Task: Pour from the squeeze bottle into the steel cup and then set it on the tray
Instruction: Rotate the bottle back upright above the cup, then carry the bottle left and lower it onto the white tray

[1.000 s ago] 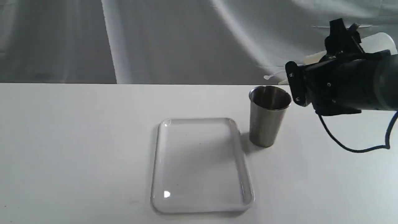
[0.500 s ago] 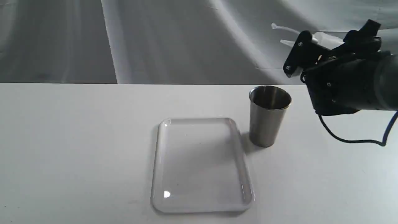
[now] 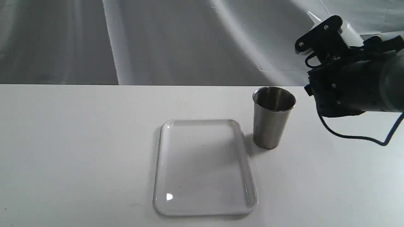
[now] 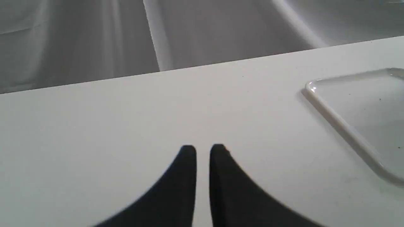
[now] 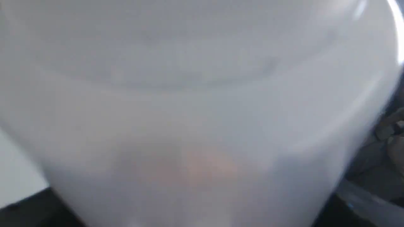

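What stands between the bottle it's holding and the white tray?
Only the steel cup, standing beside the tray on the side nearest the squeeze bottle. The bottle hangs higher than its rim, so it could likely pass over.

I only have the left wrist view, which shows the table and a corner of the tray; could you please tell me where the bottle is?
Observer: The right gripper holds the bottle in the air, off to the right of the tray.
Operator: Thank you. What stands near the tray that I can't see?
Observer: A steel cup stands upright on the table, just right of the tray's far right corner, not touching it.
Operator: Is the bottle tipped over the cup?
Observer: No; its nozzle points up and to the left, and the bottle is higher than the cup and to its right.
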### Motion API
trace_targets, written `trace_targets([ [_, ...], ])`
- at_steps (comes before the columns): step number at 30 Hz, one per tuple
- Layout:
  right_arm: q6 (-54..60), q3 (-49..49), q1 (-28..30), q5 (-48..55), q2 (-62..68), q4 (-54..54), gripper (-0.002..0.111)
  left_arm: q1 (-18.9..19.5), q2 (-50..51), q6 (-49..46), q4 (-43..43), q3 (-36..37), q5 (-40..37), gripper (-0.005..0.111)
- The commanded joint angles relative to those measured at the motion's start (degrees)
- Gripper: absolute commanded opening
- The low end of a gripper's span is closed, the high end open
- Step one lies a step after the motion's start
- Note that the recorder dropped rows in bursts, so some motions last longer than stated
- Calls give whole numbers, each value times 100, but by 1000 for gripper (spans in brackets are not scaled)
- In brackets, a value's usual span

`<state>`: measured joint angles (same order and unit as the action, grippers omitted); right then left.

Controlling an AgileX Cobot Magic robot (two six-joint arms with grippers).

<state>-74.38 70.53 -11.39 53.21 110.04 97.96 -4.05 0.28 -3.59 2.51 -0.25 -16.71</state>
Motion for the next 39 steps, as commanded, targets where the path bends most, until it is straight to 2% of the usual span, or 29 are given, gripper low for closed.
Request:
trace_targets([
  [1, -303, 61, -5, 83, -149, 198, 49, -18, -28, 10, 3, 25, 37, 8],
  [13, -2177, 61, -16, 83, -843, 198, 49, -18, -28, 10, 3, 25, 37, 8],
  [20, -2246, 61, -143, 34, -976, 198, 49, -18, -28, 10, 3, 25, 37, 8],
  [23, -2246, 61, -184, -441, -976, 198, 49, -18, -28, 10, 3, 25, 37, 8],
  [33, -2353, 113, -184, -3346, -976, 198, 49, -18, -28, 10, 3, 25, 37, 8],
  [39, -2353, 436, -184, -4312, -976, 198, 49, -18, -28, 10, 3, 25, 37, 8],
])
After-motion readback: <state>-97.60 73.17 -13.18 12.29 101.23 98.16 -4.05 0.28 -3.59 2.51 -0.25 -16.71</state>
